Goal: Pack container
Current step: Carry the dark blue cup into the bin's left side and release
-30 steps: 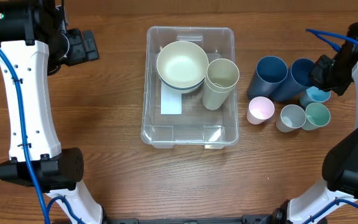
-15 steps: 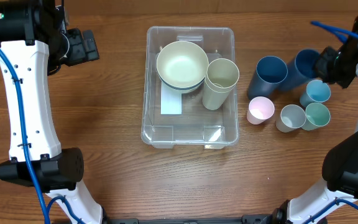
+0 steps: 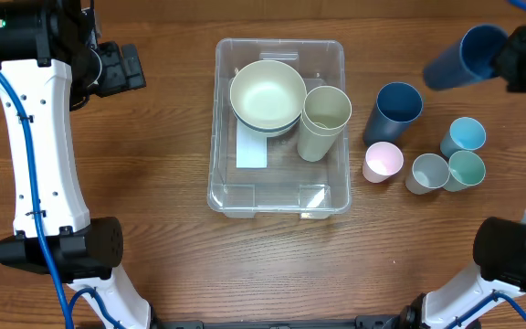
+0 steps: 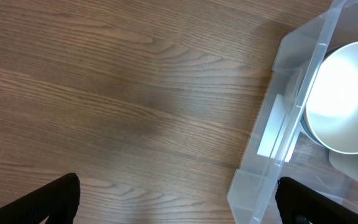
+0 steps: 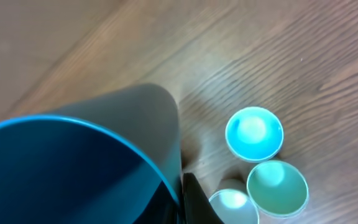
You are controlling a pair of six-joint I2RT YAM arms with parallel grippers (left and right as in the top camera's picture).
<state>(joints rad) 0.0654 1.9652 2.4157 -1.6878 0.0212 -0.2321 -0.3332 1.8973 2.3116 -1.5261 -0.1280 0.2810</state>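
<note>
The clear plastic container (image 3: pixel 279 196) sits mid-table, holding a cream bowl (image 3: pixel 267 93) stacked on a darker bowl and a cream cup (image 3: pixel 323 121) standing upright. Its white label (image 3: pixel 251 151) shows on the bottom. My right gripper (image 3: pixel 510 62) is shut on the rim of a dark blue cup (image 3: pixel 464 55) and holds it tilted above the table at the far right; the cup fills the lower left of the right wrist view (image 5: pixel 73 162). My left gripper (image 3: pixel 126 68) is open and empty, left of the container, whose corner (image 4: pixel 272 162) shows in the left wrist view.
Right of the container stand a second dark blue cup (image 3: pixel 395 110), a pink cup (image 3: pixel 383 162), a grey cup (image 3: pixel 427 172), a green cup (image 3: pixel 467 170) and a light blue cup (image 3: pixel 466 135). The three small ones show in the right wrist view (image 5: pixel 253 134).
My right gripper has lifted the dark blue cup up and away from the group of cups, toward the far right. The left arm has not moved.
</note>
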